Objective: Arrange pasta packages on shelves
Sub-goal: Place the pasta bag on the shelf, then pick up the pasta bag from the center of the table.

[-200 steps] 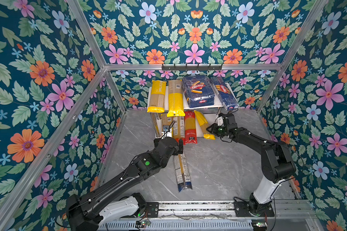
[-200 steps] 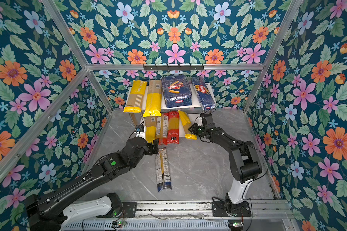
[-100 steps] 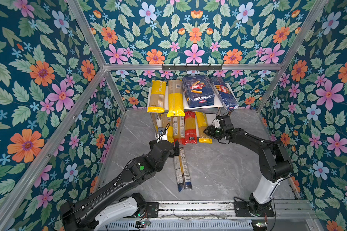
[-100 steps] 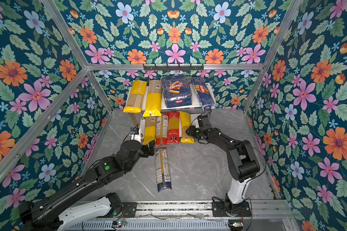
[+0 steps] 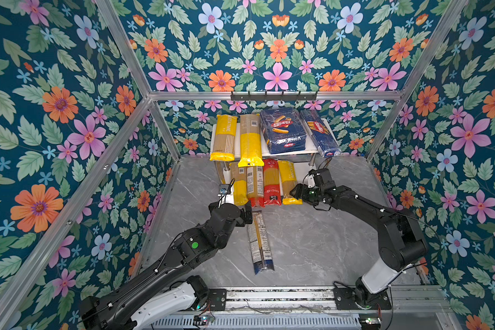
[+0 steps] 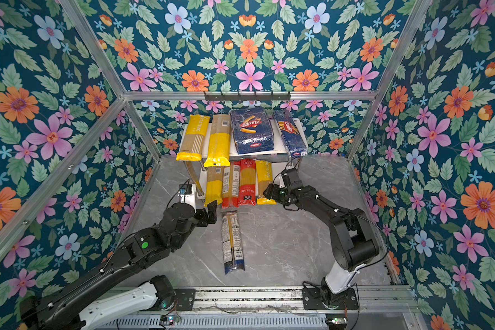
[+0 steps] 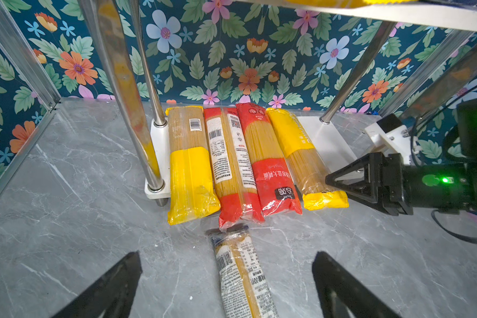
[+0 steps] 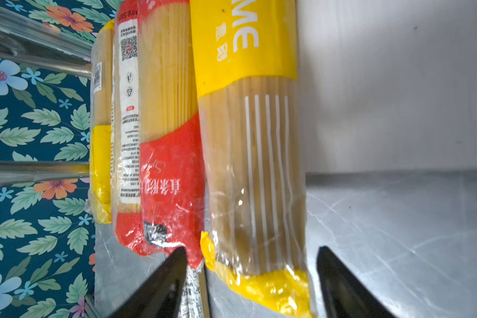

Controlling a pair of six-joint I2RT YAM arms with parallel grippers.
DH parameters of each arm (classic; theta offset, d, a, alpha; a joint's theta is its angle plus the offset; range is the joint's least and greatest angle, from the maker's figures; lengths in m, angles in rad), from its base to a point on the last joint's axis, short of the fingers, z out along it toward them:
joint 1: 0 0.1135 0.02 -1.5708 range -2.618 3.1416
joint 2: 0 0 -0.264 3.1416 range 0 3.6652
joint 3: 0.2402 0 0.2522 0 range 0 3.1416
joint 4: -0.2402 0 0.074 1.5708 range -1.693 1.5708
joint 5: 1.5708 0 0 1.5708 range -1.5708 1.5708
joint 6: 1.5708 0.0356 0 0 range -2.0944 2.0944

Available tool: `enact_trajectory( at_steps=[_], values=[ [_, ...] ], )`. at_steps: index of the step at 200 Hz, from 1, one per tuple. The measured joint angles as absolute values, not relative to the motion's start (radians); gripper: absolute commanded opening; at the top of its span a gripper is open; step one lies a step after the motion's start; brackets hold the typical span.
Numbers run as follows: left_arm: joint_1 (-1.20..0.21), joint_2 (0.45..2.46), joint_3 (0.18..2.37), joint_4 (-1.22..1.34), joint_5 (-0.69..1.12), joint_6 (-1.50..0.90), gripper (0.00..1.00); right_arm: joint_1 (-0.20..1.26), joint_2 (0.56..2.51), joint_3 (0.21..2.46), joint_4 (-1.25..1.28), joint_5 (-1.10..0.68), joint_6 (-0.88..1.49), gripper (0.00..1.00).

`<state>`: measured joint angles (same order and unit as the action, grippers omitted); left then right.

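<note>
The shelves (image 5: pixel 301 173) stand at the back with pasta packages on both boards. The upper board carries two yellow packs (image 5: pixel 225 137), the Barilla rigatoni bag (image 5: pixel 283 130) and the Barilla spaghetti pack (image 5: pixel 319 133). Several long packs lie side by side on the lower board. The rightmost is a yellow pack (image 5: pixel 287 183) (image 8: pixel 254 165) beside a red pack (image 8: pixel 168 165). My right gripper (image 5: pixel 295 191) (image 8: pixel 251 249) is open, its jaws either side of that yellow pack's near end. A clear-blue pack (image 5: pixel 259 243) (image 7: pixel 240 275) lies on the table. My left gripper (image 5: pixel 247 211) (image 7: pixel 227 254) hangs open over its far end.
A black hook rail (image 5: pixel 273 95) runs along the frame above the shelves. Floral walls close in the back and both sides. The lower board (image 7: pixel 325 143) shows a bare strip right of the yellow pack, next to a chrome post (image 7: pixel 353 77).
My right gripper has opened and let go of the yellow pack, which went from slanted to straight beside the red pack. My left gripper drew back a little from the shelves.
</note>
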<state>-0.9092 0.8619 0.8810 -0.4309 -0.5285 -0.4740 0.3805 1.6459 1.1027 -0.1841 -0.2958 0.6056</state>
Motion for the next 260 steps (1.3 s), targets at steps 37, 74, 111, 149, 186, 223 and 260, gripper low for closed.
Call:
enact_trajectory(
  at_steps=[37, 74, 111, 149, 186, 223, 260],
  values=[
    [-0.907, 0.844, 0.851, -0.451, -0.527, -0.496, 1.00, 0.443, 1.534, 1.040, -0.241, -0.212, 0.600, 0.99],
    [-0.907, 0.802, 0.809, -0.457, -0.516, -0.521, 1.00, 0.582, 1.430, 0.986, -0.347, -0.093, 0.603, 0.99],
    [-0.906, 0.725, 0.767, -0.473, -0.508, -0.544, 1.00, 0.728, 1.338, 0.897, -0.398, -0.012, 0.656, 0.97],
    [-0.905, 0.653, 0.752, -0.499, -0.515, -0.570, 1.00, 0.869, 1.340, 0.886, -0.419, 0.047, 0.712, 0.96],
    [-0.905, 0.599, 0.743, -0.544, -0.525, -0.596, 1.00, 0.988, 1.451, 0.948, -0.425, 0.094, 0.756, 0.96],
    [-0.905, 0.540, 0.723, -0.585, -0.525, -0.626, 1.00, 1.074, 1.588, 1.037, -0.435, 0.117, 0.782, 0.95],
    [-0.905, 0.486, 0.721, -0.627, -0.529, -0.652, 1.00, 1.138, 1.706, 1.132, -0.464, 0.130, 0.791, 0.95]
  ],
)
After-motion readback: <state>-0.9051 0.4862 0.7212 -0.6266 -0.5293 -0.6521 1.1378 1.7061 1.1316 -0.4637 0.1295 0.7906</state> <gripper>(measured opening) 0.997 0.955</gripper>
